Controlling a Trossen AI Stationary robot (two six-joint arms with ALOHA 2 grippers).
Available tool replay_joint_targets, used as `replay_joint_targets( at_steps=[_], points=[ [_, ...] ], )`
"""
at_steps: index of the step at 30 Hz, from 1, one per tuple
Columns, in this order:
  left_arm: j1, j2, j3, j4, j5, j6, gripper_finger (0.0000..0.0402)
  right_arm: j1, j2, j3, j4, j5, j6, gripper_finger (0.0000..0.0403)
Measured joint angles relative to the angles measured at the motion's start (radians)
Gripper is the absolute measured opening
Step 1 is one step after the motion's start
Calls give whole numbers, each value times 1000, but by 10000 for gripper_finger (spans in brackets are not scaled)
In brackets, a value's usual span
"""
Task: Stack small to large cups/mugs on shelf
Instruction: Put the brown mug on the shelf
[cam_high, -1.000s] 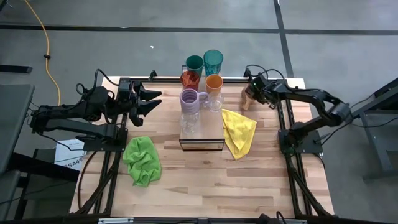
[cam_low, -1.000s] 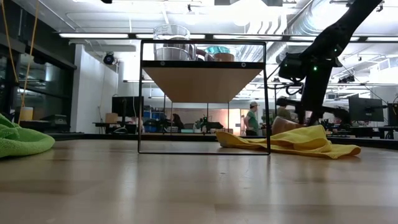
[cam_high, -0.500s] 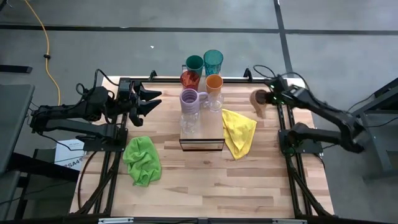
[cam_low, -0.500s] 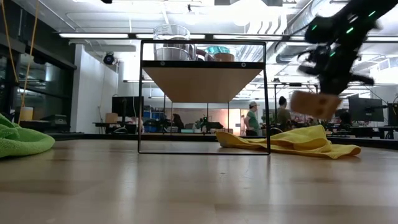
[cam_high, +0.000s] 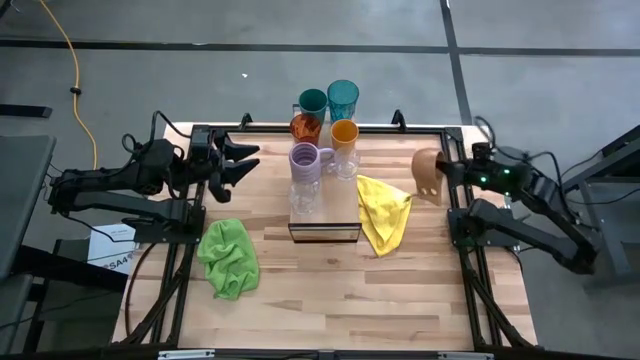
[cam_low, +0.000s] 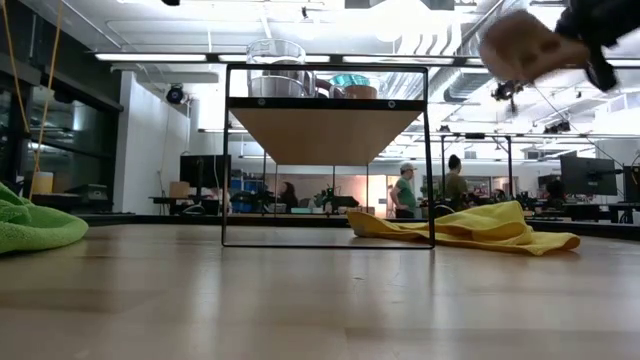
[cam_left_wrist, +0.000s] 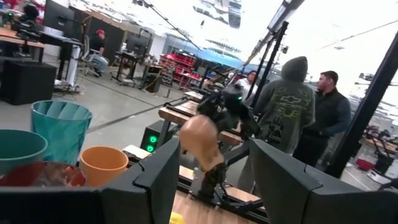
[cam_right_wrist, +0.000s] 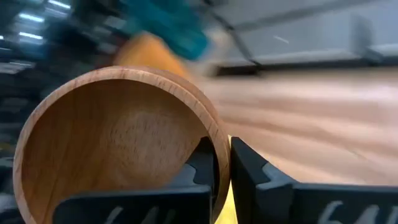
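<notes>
My right gripper (cam_high: 447, 172) is shut on the tan handled mug (cam_high: 428, 172), high above the table's far right part; the low view shows the mug (cam_low: 522, 45) well above the shelf's top. The shelf (cam_high: 340, 212) stands mid-table. On it and behind it stand a clear glass (cam_high: 305, 197), the lavender mug (cam_high: 305, 157), the orange cup (cam_high: 344, 132), the amber tumbler (cam_high: 306, 127) and two teal tumblers (cam_high: 313, 102) (cam_high: 343, 97). My left gripper (cam_high: 243, 160) is open and empty at the far left. My right gripper holds the tan mug by its rim (cam_right_wrist: 214, 134), with one finger (cam_right_wrist: 200, 167) inside the mug and the other (cam_right_wrist: 250, 171) outside, the wall pinched between them. The mug is lifted clear of the table and tipped, its mouth facing the gripper.
A yellow cloth (cam_high: 385, 212) lies on the table just right of the shelf, below the held mug. A green cloth (cam_high: 230, 258) lies at the near left. People stand in the room beyond the table (cam_left_wrist: 292, 106).
My right gripper has lifted the tan mug off the table at the far right. It has carried the mug up and toward the table's right edge, a little nearer. The mug has tipped from standing to lying over in the hold.
</notes>
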Motion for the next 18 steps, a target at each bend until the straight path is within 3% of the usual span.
replay_joint_targets(
  at_steps=[9, 12, 18],
  points=[
    [0, 70, 2, 69, 44, 1, 182, 106, 162, 1, 592, -220, -78, 1],
    [0, 104, 16, 85, 58, 5, 182, 161, 239, 1, 748, -242, -82, 1],
    [0, 127, 58, 84, 128, 8, 182, 293, 405, 86, 787, -209, -157, 1]
  ],
)
